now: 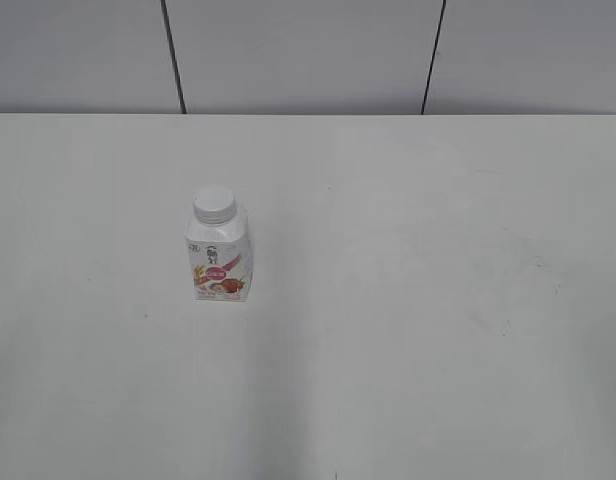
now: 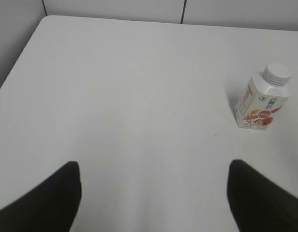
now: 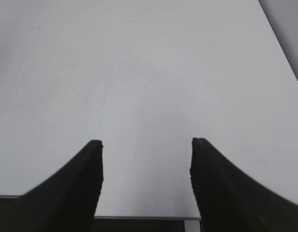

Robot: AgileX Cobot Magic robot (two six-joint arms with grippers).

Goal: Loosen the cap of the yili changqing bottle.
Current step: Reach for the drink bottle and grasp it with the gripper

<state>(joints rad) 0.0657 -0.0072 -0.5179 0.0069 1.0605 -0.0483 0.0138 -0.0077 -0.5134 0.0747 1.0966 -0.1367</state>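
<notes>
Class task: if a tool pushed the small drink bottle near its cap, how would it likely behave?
The bottle stands upright on a small squarish base, so a high push probably tips it. It likely won't roll, given its flat sides. The ribbed cap should grip well.

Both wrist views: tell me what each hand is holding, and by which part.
Nothing is held. The left hand and the right hand are both open over the bare table. The bottle stands upright, untouched, with its cap on.

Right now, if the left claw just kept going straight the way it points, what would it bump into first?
Probably only the bare white table. The open left claw aims at empty tabletop; the small white plastic bottle with the pink label stands off to its right, apparently outside that line.
</notes>
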